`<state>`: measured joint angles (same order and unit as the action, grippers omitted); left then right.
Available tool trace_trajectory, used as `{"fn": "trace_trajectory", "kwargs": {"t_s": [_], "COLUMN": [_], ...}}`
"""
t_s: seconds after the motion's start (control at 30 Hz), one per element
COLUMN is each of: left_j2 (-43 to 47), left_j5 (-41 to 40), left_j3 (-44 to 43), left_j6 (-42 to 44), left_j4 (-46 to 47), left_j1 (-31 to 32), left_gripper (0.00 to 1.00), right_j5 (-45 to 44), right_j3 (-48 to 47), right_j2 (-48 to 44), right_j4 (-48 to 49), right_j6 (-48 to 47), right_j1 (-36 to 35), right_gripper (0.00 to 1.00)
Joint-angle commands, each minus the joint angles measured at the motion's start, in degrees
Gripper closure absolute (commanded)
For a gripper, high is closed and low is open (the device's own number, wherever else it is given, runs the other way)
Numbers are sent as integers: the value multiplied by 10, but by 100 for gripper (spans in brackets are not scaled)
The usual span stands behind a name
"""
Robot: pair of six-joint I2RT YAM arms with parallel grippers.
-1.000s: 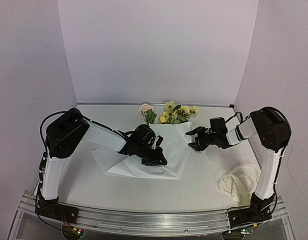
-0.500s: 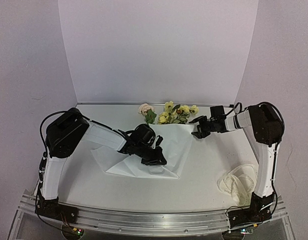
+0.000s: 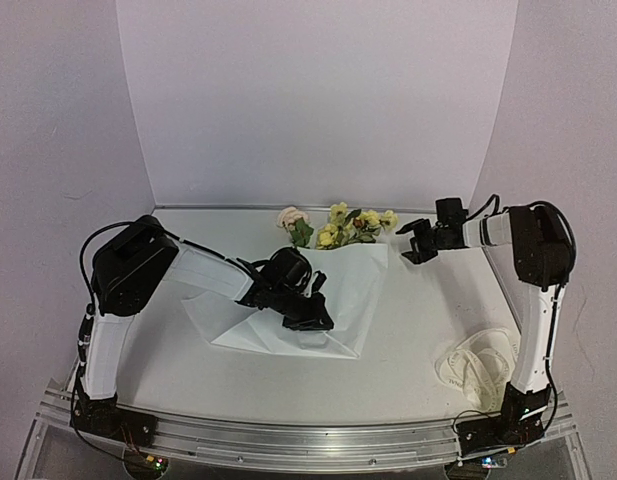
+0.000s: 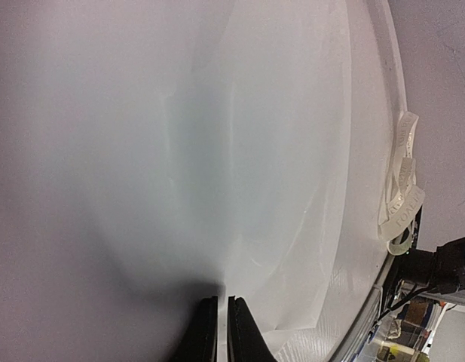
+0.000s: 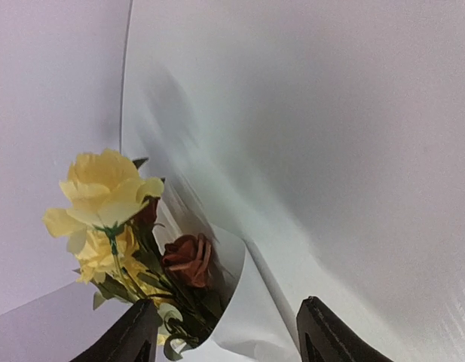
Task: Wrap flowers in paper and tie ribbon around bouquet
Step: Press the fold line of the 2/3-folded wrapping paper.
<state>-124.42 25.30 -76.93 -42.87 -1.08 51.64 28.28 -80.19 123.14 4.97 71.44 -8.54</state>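
The left hand (image 3: 316, 314) is pinched nearly closed on a raised fold of the paper (image 3: 353, 288); its wrist view shows only a thin white sliver between the two dark fingers (image 4: 208, 332), and the sheet spreads out ahead of them. The right hand (image 3: 412, 246) holds nothing, with its jaws standing well apart, and hovers above the desk (image 3: 418, 330). The flowers (image 3: 350, 227) lie just ahead of its fingertips, their yellow heads and green leaves poking out past the far edge of the paper. A pale pink rose (image 3: 291, 218) lies at the end of the bunch farthest from this hand. The ribbon (image 3: 478, 366) lies in a loose heap well apart from both hands, close to the right arm's base.
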Motion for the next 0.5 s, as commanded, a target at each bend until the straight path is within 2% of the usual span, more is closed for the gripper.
{"fn": "trace_trajectory", "kwargs": {"t_s": [0.0, 0.13, 0.27, 0.47], "left_j2": [-10, -9, -10, -9], "left_j5": [-31, -32, -31, -33], "left_j3": [-1, -2, -4, -8], "left_j6": [12, 13, 13, 16], "left_j4": [-73, -74, -75, -79], "left_j1": [-6, -6, -6, -6], "left_gripper": [92, 92, 92, 92], "right_j5": [23, 32, 30, 36], "right_j3": [47, 97, 128, 127], "right_j2": [-86, -113, -117, -65], "right_j4": [15, 58, 97, 129], "right_j6": [-26, -17, 3, 42], "right_j1": [-41, -81, -108, -119], "right_gripper": [42, 54, 58, 65]}}
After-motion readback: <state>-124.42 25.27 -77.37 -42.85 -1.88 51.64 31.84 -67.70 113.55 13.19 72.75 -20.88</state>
